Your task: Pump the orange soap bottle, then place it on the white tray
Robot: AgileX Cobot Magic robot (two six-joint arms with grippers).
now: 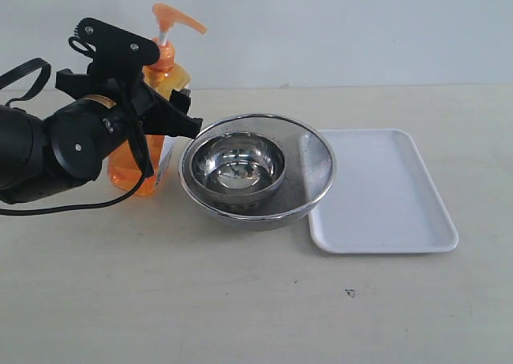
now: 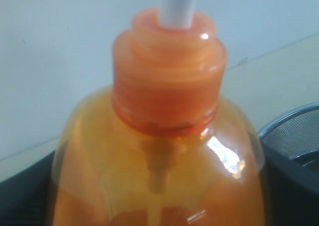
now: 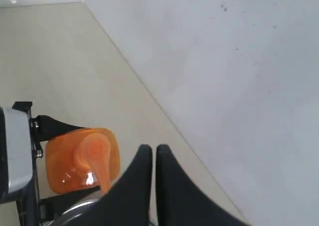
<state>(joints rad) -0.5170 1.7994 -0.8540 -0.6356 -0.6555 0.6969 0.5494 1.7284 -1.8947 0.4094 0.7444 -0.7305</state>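
Below your shut right claw, a bit aside, the bottle stands upright, hugged by your left claw.

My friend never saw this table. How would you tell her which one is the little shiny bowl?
Look at the pale table; between the orange soap bottle and the white tray sits a wide steel mesh bowl. The little bowl stands inside it. Unlike the mesh around it, it has solid, mirror-shiny walls.
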